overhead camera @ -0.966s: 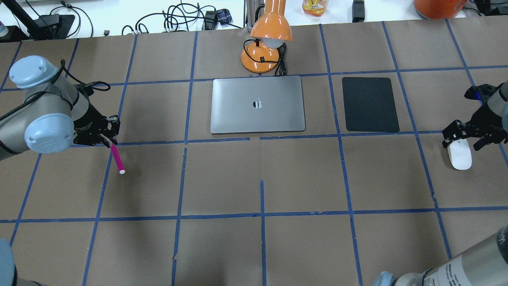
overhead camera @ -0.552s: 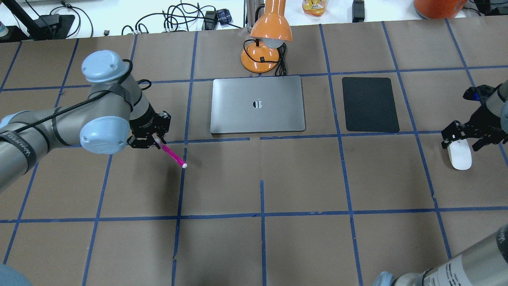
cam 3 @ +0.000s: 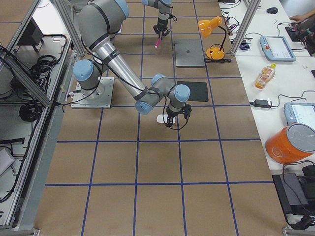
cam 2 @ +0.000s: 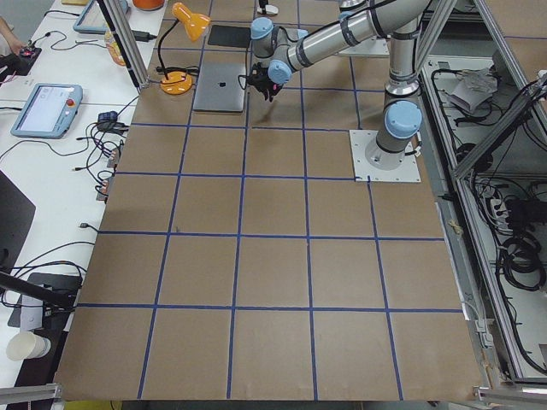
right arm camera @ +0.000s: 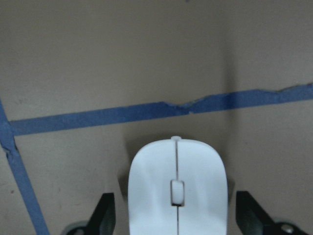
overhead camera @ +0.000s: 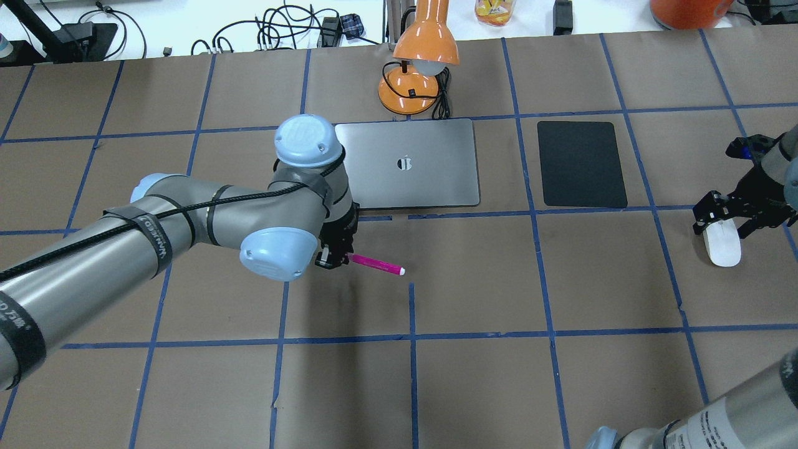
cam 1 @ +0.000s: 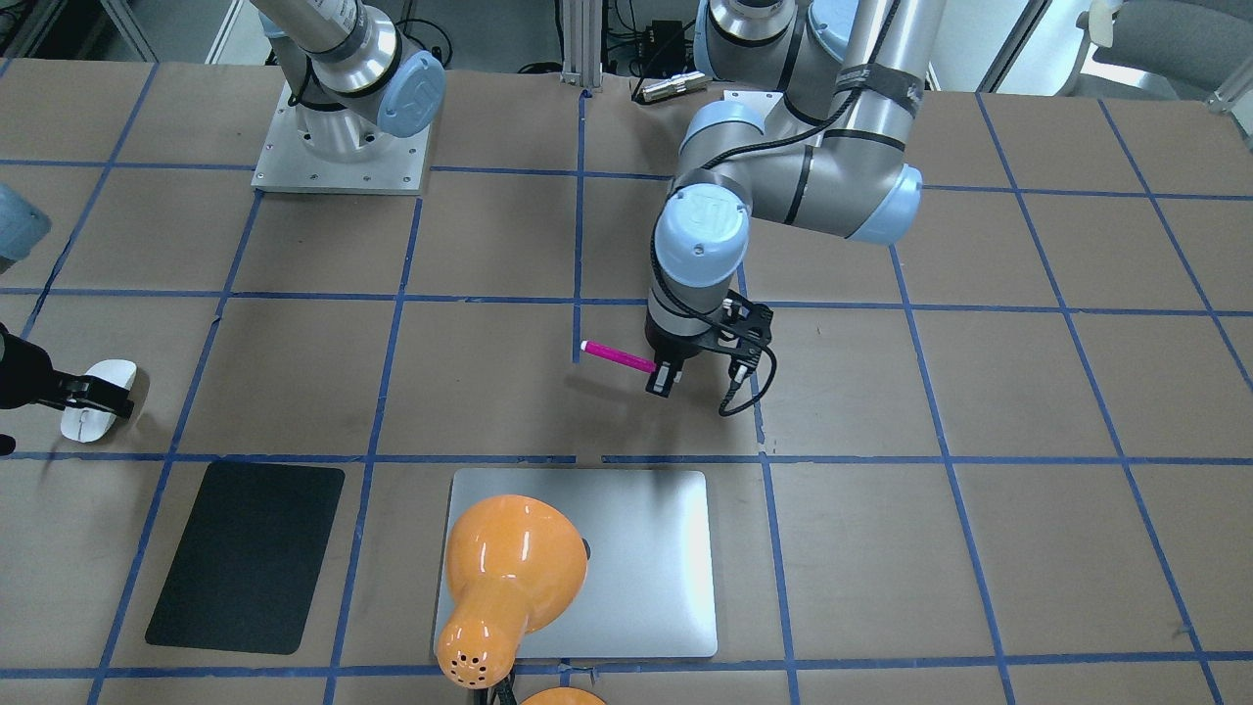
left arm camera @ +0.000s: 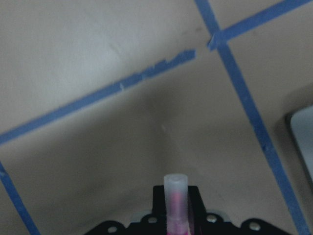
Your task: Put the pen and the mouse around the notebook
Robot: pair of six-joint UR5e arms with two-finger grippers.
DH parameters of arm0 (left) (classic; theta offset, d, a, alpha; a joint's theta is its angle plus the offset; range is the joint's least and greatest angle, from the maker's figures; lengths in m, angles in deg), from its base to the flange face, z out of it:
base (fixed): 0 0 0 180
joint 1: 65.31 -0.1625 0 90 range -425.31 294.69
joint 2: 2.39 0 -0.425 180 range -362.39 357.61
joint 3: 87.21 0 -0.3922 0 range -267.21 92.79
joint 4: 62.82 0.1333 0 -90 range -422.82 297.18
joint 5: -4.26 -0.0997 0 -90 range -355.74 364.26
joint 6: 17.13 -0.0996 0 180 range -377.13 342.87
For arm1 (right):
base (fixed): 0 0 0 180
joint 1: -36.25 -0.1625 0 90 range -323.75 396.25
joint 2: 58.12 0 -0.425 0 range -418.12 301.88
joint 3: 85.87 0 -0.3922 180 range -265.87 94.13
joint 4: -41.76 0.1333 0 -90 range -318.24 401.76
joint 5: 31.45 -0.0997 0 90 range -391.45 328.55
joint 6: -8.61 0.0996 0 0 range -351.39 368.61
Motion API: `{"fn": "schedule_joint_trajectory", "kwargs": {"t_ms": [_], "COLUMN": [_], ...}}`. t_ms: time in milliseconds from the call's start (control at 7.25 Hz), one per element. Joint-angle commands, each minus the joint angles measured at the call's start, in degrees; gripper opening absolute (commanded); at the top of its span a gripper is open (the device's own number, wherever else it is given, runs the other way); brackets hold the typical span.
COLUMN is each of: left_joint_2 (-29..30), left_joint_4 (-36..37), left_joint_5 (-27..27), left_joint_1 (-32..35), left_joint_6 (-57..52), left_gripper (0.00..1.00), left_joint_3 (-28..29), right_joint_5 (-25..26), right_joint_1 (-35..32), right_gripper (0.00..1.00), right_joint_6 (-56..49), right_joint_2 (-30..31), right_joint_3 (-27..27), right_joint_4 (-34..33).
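Left hand (cam 1: 662, 378) pinches pen (cam 1: 615, 354) by notebook's (cam 1: 646, 548) near edge.
Next, probably: lower, release; right hand (overhead camera: 723, 223), spread, straddles mouse (overhead camera: 723, 249).

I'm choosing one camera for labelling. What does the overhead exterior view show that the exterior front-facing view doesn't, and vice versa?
Overhead only: the whole logo on the lid of the notebook, and the base of the orange lamp. Front-facing only: the right arm's base plate; there the lamp's head hides part of the notebook. Both: the left gripper shut on the pen, the right gripper astride the mouse, and the black mat.
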Motion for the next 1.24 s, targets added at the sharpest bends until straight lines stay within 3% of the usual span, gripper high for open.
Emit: {"fn": "schedule_joint_trajectory", "kwargs": {"t_ms": [0, 276, 414, 552, 690, 828, 1103], "left_joint_2": [3.27, 3.98, 4.33, 4.6, 4.86, 4.78, 2.86], "left_joint_4": [2.35, 2.45, 2.27, 2.19, 2.18, 2.18, 1.23], "left_joint_5": [1.08, 0.9, 1.08, 0.99, 0.29, 0.37, 0.2], "left_joint_1": [5.73, 6.36, 6.36, 6.36, 6.18, 5.66, 2.08], "left_joint_6": [13.5, 13.29, 13.2, 13.11, 13.11, 13.02, 3.6], "left_gripper": [0.0, 0.0, 0.0, 0.23, 0.93, 1.0, 1.0], "left_joint_3": [0.55, 1.6, 2.57, 2.84, 3.1, 3.1, 4.15], "right_joint_5": [-0.21, -0.04, 0.05, 0.05, -0.03, -0.03, -0.29], "right_joint_1": [0.0, -0.09, -0.18, -0.18, -0.18, -0.52, -4.28], "right_gripper": [0.59, 0.4, 0.4, 0.4, 0.39, 0.39, 0.39], "right_joint_6": [0.2, 0.29, 0.29, 0.29, 0.29, 0.2, 0.29], "right_joint_2": [0.02, 0.72, 0.64, 0.81, 1.42, 3.08, 5.46], "right_joint_3": [0.12, 0.04, 0.21, 0.56, 0.65, 1.09, 3.19], "right_joint_4": [0.01, 0.18, 0.01, 0.09, 0.18, 0.1, 2.8]}}
